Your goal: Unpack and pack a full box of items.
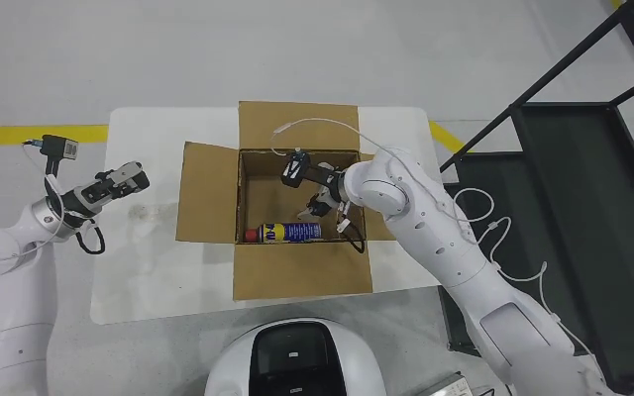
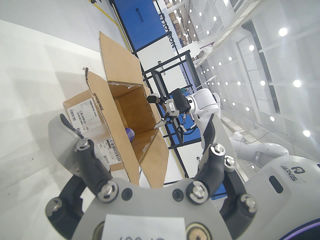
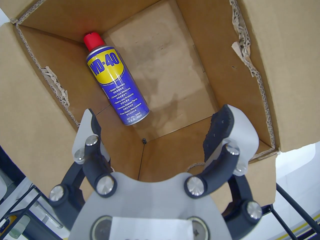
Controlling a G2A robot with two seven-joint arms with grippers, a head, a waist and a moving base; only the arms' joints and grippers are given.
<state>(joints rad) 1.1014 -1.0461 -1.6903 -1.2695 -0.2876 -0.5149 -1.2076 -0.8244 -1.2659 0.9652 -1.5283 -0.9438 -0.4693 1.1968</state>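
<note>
The right gripper [image 3: 156, 118] is hanging wide open and empty over the open cardboard box [image 3: 50, 116]. Below it, the spray can [image 3: 116, 81] is lying on the box floor along the near wall, red cap pointing left. The left gripper [image 2: 136, 128] is hovering wide open and empty over the table's [image 1: 149, 267] left side, well apart from the box.

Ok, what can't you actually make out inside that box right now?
Top view: the right hand covers part of the box floor.
Left wrist view: the box wall hides the spray can except one end.
Right wrist view: the box flaps are cut off by the picture's edges.
</note>
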